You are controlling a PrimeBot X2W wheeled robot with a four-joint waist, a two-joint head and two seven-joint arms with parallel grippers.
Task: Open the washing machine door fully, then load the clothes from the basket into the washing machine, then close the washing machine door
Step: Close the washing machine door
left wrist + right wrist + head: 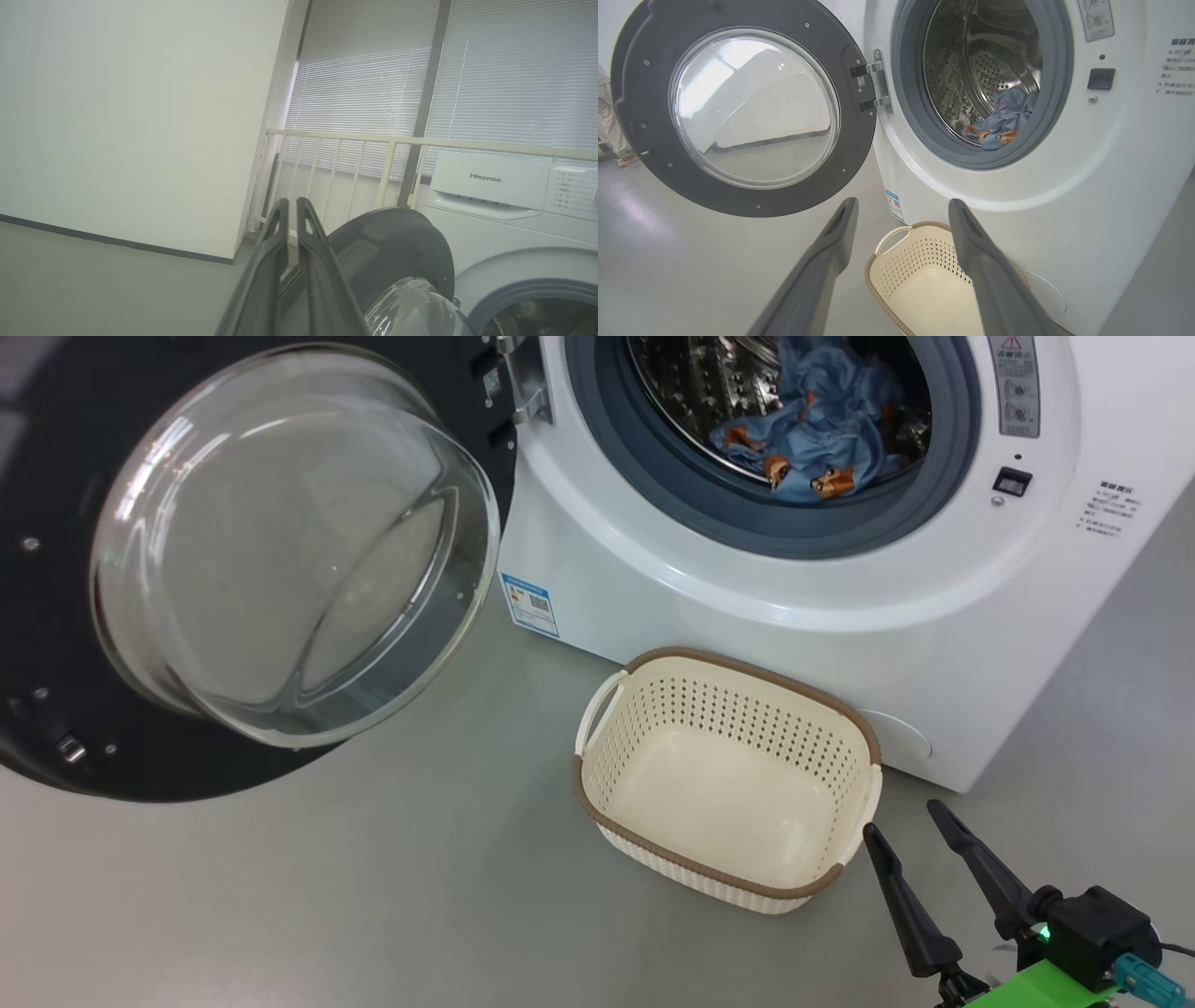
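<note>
The white washing machine (766, 569) stands with its door (280, 551) swung wide open to the left, glass bowl facing out. Light blue clothes (822, 429) with orange-brown figures lie in the steel drum, clothes (1004, 121) low at the drum's front. The cream basket (597, 803) sits on the floor before the machine with nothing in it. My right gripper (904, 819) hovers open just right of the basket, holding nothing. In the left wrist view my left gripper (293, 205) is shut on nothing, raised to the left of the door's dark outer side (392, 247).
Grey floor spreads left of and in front of the basket (920, 280). A white wall, a cream railing (355, 140) and window blinds stand behind the machine (504, 196). A person's leg and shoe (616, 140) show at the far left beyond the door (742, 107).
</note>
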